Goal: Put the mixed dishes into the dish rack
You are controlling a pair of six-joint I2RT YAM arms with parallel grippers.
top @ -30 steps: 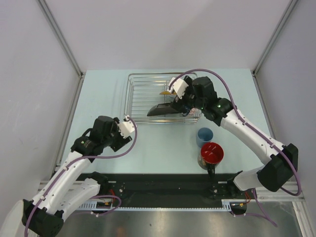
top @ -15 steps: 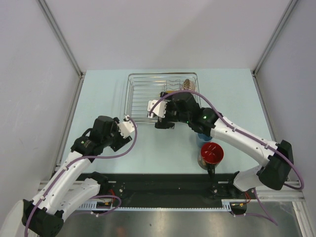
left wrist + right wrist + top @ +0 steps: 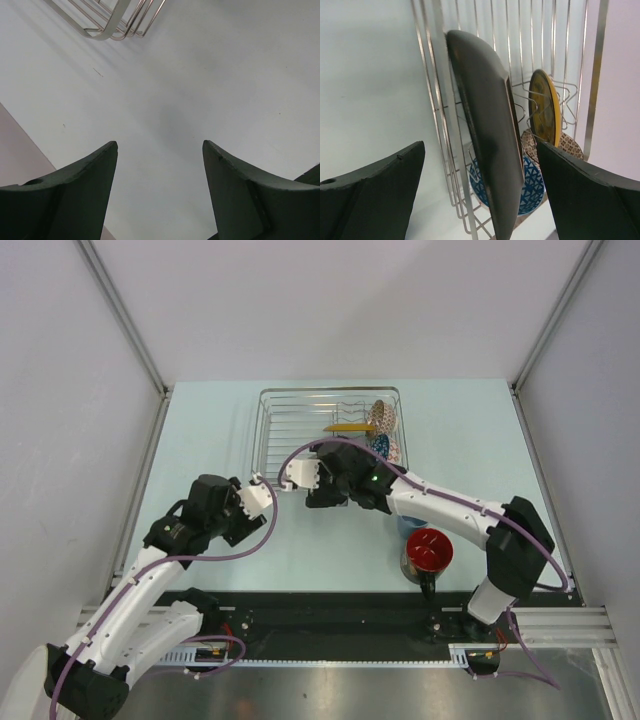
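Note:
The silver wire dish rack (image 3: 300, 425) stands at the back middle of the table. The black plate (image 3: 490, 150) stands on edge in it, by its rim. My right gripper (image 3: 322, 490) hangs over the rack's near edge. In the right wrist view this gripper (image 3: 481, 145) is open, one finger on each side of the plate with gaps. A yellow plate (image 3: 545, 107), a blue patterned bowl (image 3: 530, 187) and a brown patterned bowl (image 3: 381, 417) also stand in the rack. The dark mug with red inside (image 3: 428, 550) stands on the table. The light blue cup (image 3: 403, 528) is mostly hidden under my right arm. My left gripper (image 3: 160, 143) is open and empty.
The left gripper (image 3: 262, 495) hovers over bare table just left of the rack's near left corner (image 3: 107, 27). Grey walls and metal posts enclose the table on three sides. The black base rail runs along the near edge.
My right gripper moved down, open, over the black plate at the rack's near edge. The plate now stands on edge between open fingers. The left arm has not moved.

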